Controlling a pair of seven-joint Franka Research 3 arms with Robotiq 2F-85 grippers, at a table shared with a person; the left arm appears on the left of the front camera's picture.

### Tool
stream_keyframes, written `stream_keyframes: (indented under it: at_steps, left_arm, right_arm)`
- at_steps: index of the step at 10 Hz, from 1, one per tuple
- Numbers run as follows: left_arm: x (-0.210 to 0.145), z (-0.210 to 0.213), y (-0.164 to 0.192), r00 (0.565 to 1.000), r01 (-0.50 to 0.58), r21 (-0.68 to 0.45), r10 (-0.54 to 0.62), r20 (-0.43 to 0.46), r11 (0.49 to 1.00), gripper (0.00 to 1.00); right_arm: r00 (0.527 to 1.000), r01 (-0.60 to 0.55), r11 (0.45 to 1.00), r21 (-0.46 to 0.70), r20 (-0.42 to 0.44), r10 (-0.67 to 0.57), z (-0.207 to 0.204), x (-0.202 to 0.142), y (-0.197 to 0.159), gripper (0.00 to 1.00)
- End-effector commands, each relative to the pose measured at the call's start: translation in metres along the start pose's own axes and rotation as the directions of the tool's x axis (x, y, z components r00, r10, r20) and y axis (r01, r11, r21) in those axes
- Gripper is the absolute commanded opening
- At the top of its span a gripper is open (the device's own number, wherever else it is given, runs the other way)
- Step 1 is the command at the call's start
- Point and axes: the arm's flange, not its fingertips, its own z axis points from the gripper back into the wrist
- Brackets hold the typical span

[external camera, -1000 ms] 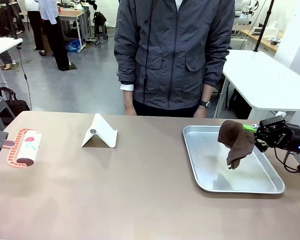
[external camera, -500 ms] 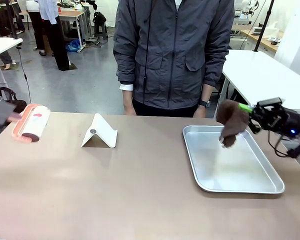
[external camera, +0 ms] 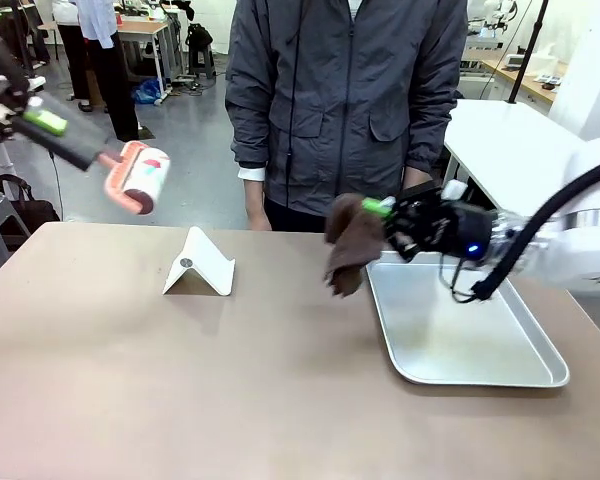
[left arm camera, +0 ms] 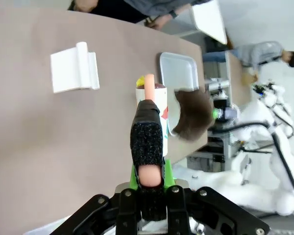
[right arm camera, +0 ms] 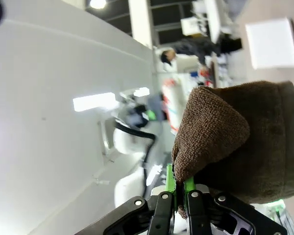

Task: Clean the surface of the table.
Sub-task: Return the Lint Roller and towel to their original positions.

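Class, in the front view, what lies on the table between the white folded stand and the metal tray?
Bare table; nothing rests between stand and tray. The brown cloth hangs above it.

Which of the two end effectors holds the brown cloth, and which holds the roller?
The right end effector grips the brown cloth, hanging above the table beside the metal tray. The left end effector holds the lint roller raised.

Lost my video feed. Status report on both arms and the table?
Left gripper shut on lint roller, raised. Right gripper shut on brown cloth, hanging over table. White stand and metal tray on top.
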Motion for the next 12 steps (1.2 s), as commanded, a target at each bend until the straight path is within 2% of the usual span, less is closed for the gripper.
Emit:
stream_keyframes:
  at_steps: [1,3,4,5,6,7,8,12]
  left_arm:
    - [0.032,-0.037,-0.013,0.996,-0.087,0.107,0.088,-0.009,0.99,0.2]
    - [0.043,-0.078,-0.032,0.991,-0.127,0.129,0.13,-0.018,0.984,0.2]
    - [0.044,-0.096,-0.038,0.989,-0.145,0.112,0.149,-0.025,0.983,0.2]
    - [0.04,-0.116,-0.042,0.993,-0.12,0.113,0.121,-0.003,0.986,0.2]
    - [0.04,-0.131,-0.043,0.992,-0.121,0.127,0.124,-0.014,0.984,0.2]
    - [0.042,-0.143,-0.042,0.99,-0.123,0.179,0.134,-0.048,0.976,0.2]
    - [0.041,-0.128,-0.04,0.993,-0.112,0.115,0.117,-0.033,0.987,0.2]
    - [0.041,-0.128,-0.04,0.993,-0.112,0.115,0.117,-0.033,0.987,0.2]
  right_arm:
    - [0.999,-0.026,0.986,-0.163,-0.022,0.023,-0.029,-0.007,-0.022,0.07]
    - [0.996,-0.044,0.967,-0.249,0.067,0.063,-0.034,0.001,-0.036,0.07]
    - [0.996,-0.022,0.958,-0.288,0.081,0.047,-0.028,0.008,-0.039,0.07]
    - [0.993,-0.026,0.92,-0.392,0.096,0.068,-0.023,0.015,-0.047,0.07]
    - [0.993,-0.026,0.907,-0.42,0.092,0.071,-0.019,0.02,-0.052,0.07]
    - [0.994,-0.043,0.898,-0.437,0.075,0.084,-0.014,0.023,-0.054,0.07]
    - [0.993,-0.024,0.927,-0.375,0.098,0.065,-0.014,0.011,-0.052,0.07]
    - [0.993,-0.024,0.927,-0.375,0.098,0.065,-0.014,0.011,-0.052,0.07]
